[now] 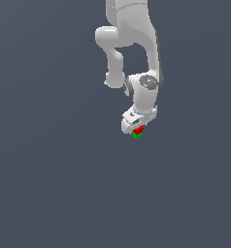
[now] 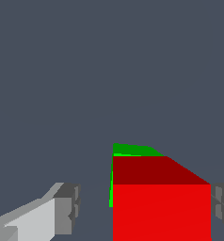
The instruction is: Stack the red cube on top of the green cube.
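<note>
The red cube (image 1: 139,130) sits on top of the green cube (image 1: 136,135) on the grey floor, right under my white gripper (image 1: 135,127). In the wrist view the red cube (image 2: 161,207) is between the fingers, and a strip of the green cube (image 2: 132,149) shows behind and beside it. One finger (image 2: 67,209) stands clearly apart from the red cube. The other finger (image 2: 223,207) is at or very near the cube's opposite face. The gripper (image 2: 144,207) is open around the red cube.
The plain dark grey floor (image 1: 49,184) spreads all around. The arm's white links (image 1: 132,43) rise above the cubes.
</note>
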